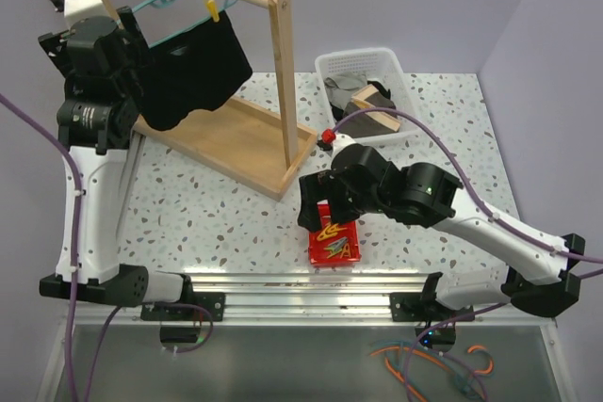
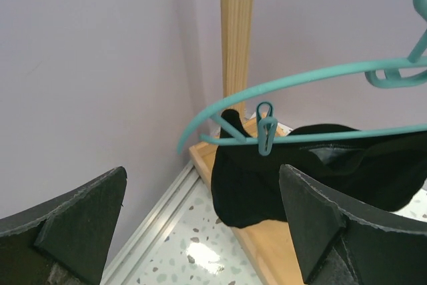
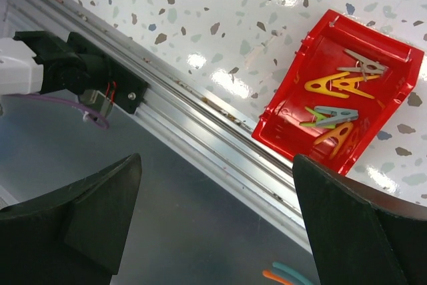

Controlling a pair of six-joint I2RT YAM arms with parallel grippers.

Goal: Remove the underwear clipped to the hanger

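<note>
On the left, our left pincer (image 2: 203,185) is released, its fingers wide apart with nothing between them. It is raised near the rack's left end and faces the hanger (image 2: 313,75). The underwear (image 2: 313,171) hangs from the hanger's lower bar, held at its near corner by a teal peg (image 2: 265,128). In the top view a yellow peg (image 1: 213,8) seems to pin the other corner.

We judge that the step in hand is freeing the teal peg. We should close the fingers on the peg's free end, not on the wire, then squeeze and draw it straight off so the hanger does not swing on the wooden rack (image 1: 280,72).

Further right, our right pincer (image 3: 217,185) is also released and empty. It hovers by the red tray (image 3: 340,85) of pegs on the table (image 1: 188,214), well apart from the garment. It could steady the cloth when the last peg goes.
</note>
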